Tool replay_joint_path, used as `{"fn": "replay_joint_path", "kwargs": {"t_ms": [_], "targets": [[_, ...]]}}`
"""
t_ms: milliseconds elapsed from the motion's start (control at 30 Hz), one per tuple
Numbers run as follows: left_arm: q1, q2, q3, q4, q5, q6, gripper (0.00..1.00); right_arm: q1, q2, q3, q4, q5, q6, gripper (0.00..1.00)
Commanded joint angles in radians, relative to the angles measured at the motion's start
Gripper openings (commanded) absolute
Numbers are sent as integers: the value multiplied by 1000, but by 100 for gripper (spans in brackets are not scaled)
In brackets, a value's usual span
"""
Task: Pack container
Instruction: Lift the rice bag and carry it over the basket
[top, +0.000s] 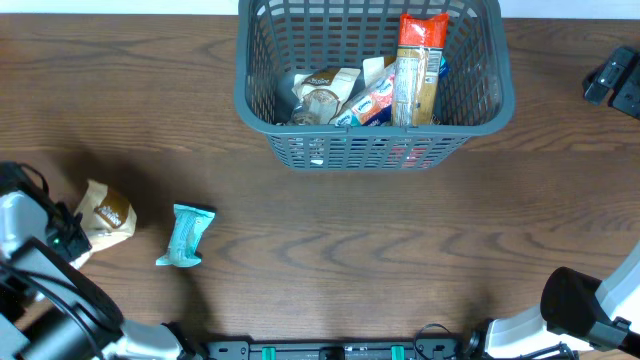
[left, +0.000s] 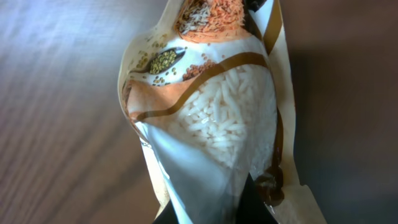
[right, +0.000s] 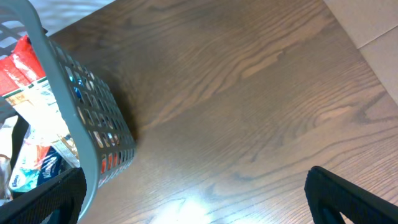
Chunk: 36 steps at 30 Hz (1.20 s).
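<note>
- My left gripper (left: 214, 208) is pinching the pouch (left: 211, 112) near the table's (top: 400, 250) left edge, jaws pressed together on its lower end, pouch running lengthwise away from the wrist.
- The packet (top: 187, 235) is lying just right of it, untouched.
- The basket (top: 300, 150) is sitting at the far edge, well apart, up and right of the held pouch; I'm judging a lift and diagonal carry.
- My right gripper (right: 196, 202) is hanging spread and empty, facing the basket's right corner.
</note>
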Motion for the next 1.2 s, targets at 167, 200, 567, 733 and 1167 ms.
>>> {"fn": "replay_joint_path", "kwargs": {"t_ms": [167,200,567,733,1167], "targets": [[-161,-361,8,122,-19,267,6,-4,1,-3,-3,-8,-18,99],[-182,-401,8,132,-6,267,6,-4,1,-3,-3,-8,-18,99],[-406,-663,8,579,367,166,6,-4,1,-3,-3,-8,-18,99],[-531,-660,8,921,448,58,6,-4,1,-3,-3,-8,-18,99],[-894,-491,60,1027,443,113,6,-4,1,-3,-3,-8,-18,99]]}}
